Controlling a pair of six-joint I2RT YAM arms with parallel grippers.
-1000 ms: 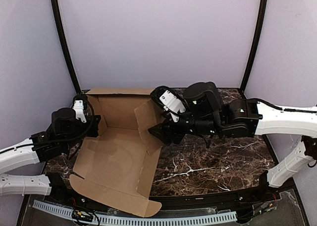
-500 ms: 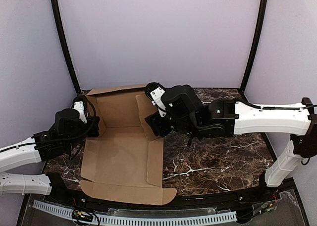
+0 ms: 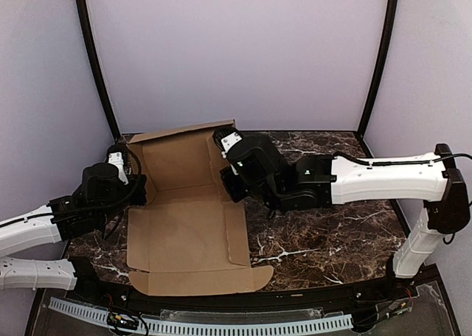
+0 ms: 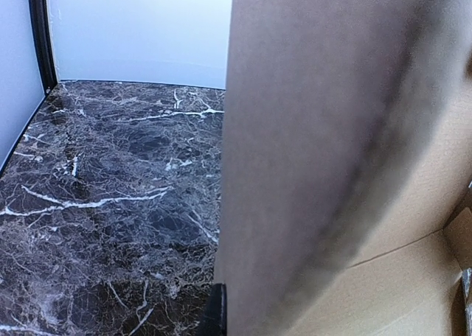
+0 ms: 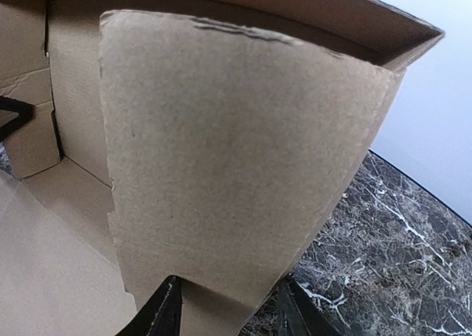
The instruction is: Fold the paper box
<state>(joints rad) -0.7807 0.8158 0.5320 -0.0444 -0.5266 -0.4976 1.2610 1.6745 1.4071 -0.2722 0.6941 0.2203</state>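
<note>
The paper box point(image 3: 184, 225) is a brown die-cut sheet lying flat on the left of the table, with its back wall point(image 3: 181, 155) and two side flaps raised. My left gripper point(image 3: 139, 187) is at the raised left flap. In the left wrist view one black finger point(image 4: 215, 312) presses against that flap point(image 4: 332, 130), and the other finger is hidden behind the card. My right gripper point(image 3: 227, 183) is at the raised right flap. In the right wrist view its fingers point(image 5: 164, 310) stand wide apart below the flap point(image 5: 236, 152), whose lower edge sits between them.
The dark marble table point(image 3: 332, 233) stretches to the right of the box. Black frame posts point(image 3: 99, 78) and purple walls close in the back and sides. The box's front flap point(image 3: 206, 281) reaches the near table edge, above a cable rail point(image 3: 221, 327).
My right arm has moved slightly back, keeping the right flap up against the back wall. The sheet has turned square to the table and settled flat. The left gripper has stayed put.
</note>
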